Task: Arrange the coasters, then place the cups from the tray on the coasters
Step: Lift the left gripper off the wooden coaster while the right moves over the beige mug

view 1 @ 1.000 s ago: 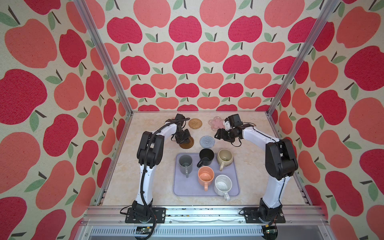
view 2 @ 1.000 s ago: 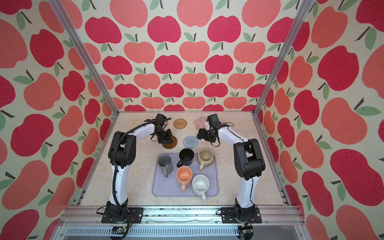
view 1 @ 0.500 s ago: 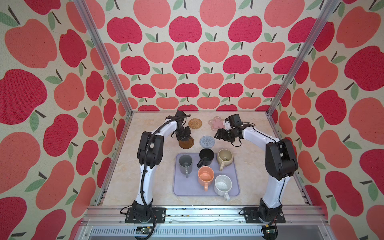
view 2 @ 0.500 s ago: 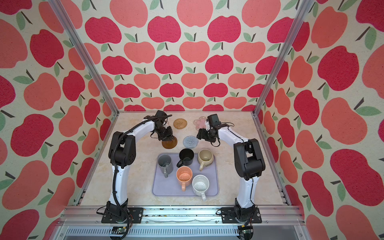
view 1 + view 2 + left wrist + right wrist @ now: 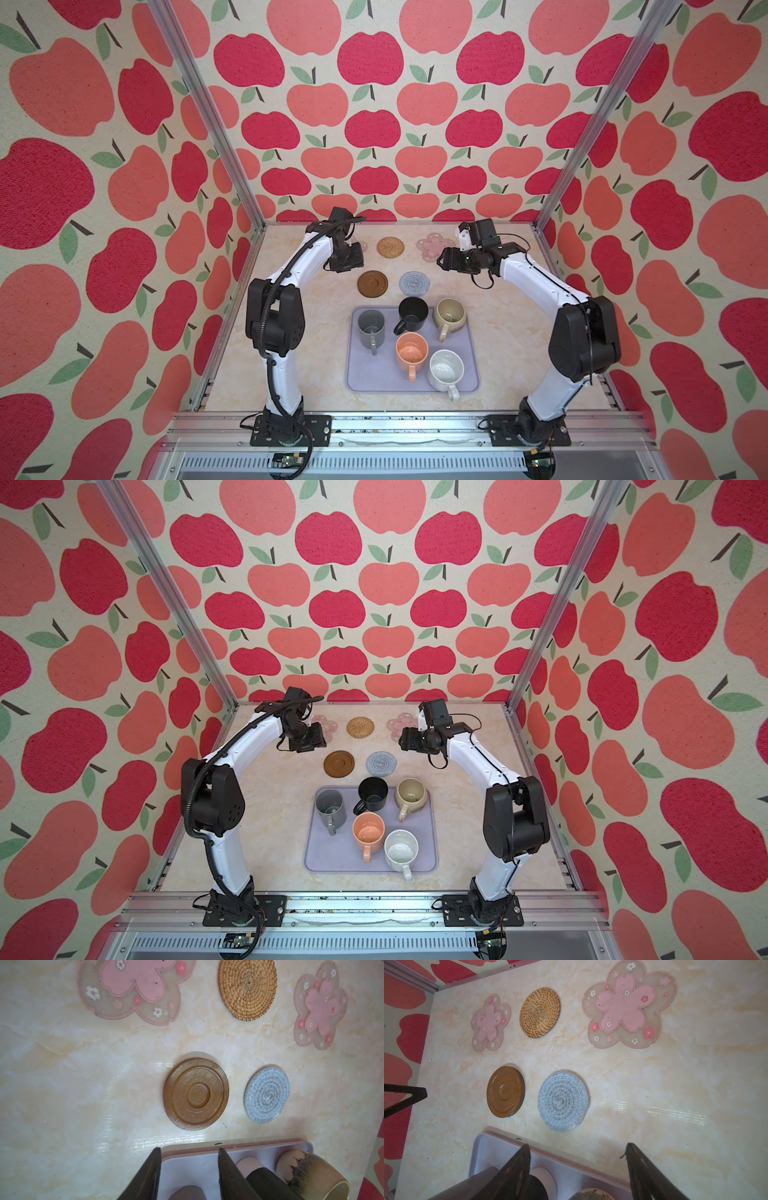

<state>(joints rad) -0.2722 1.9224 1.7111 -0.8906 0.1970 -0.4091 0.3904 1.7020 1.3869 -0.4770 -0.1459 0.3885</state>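
Marble worktop (image 5: 324, 353): coasters (image 5: 372, 284) are lying spaced apart, likely giving each cup (image 5: 412, 352) on the tray (image 5: 361, 380) its spot; left fingers (image 5: 145, 1178) are hanging half-open, right fingers (image 5: 512, 1174) wide, both empty.

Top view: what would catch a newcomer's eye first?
The loud apple-print walls on every side. Then the lavender tray at the front middle of the table, crowded with five mugs, and behind it five bare coasters in two rows. The left tool and right tool hang open near them.
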